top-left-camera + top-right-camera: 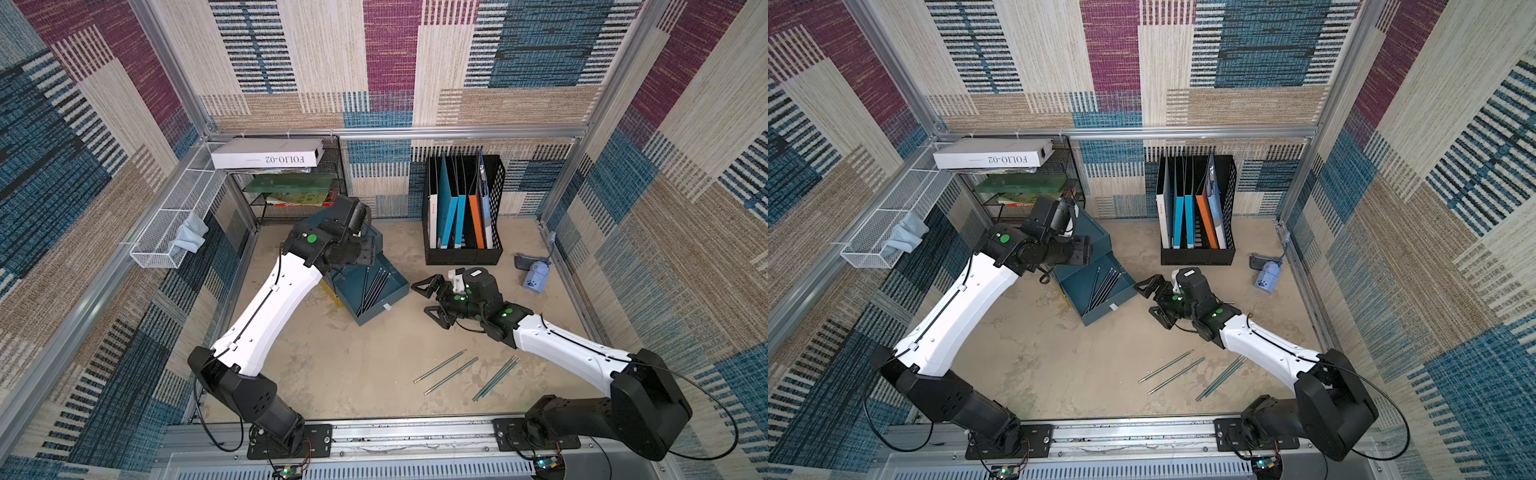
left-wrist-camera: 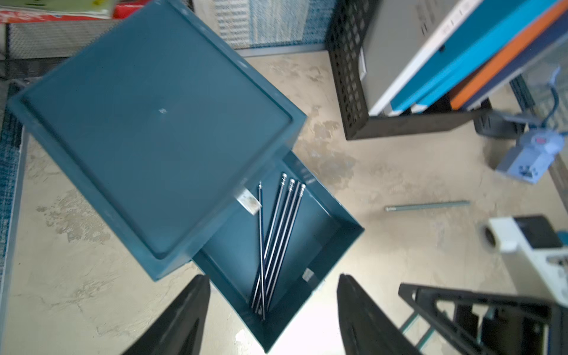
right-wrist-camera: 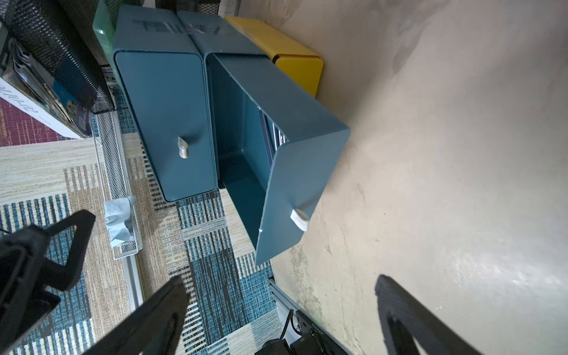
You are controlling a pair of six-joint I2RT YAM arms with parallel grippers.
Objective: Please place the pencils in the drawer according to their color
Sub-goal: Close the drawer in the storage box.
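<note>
Both top views: dark teal metal drawer [image 1: 397,286] stands open w/ thin black pencils [image 1: 376,291] inside. Teal-blue pencils [image 1: 451,375] lie loose on the beige counter [image 1: 332,374], near the R arm. R jaws apart, empty, just beside the drawer.

L wrist: L jaws apart, nothing btwn them, above the drawer. Five black pencils in it, one crossing the rest.

R wrist: R jaws apart. Drawer front faces the cam w/ a pale knob [image 3: 299,219].

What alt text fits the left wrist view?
An open teal drawer holds a few black pencils, pulled out from a teal cabinet seen from above. The left gripper hangs open above it, holding nothing. Elsewhere on the beige table are one teal pencil and a black file holder of folders.
</note>
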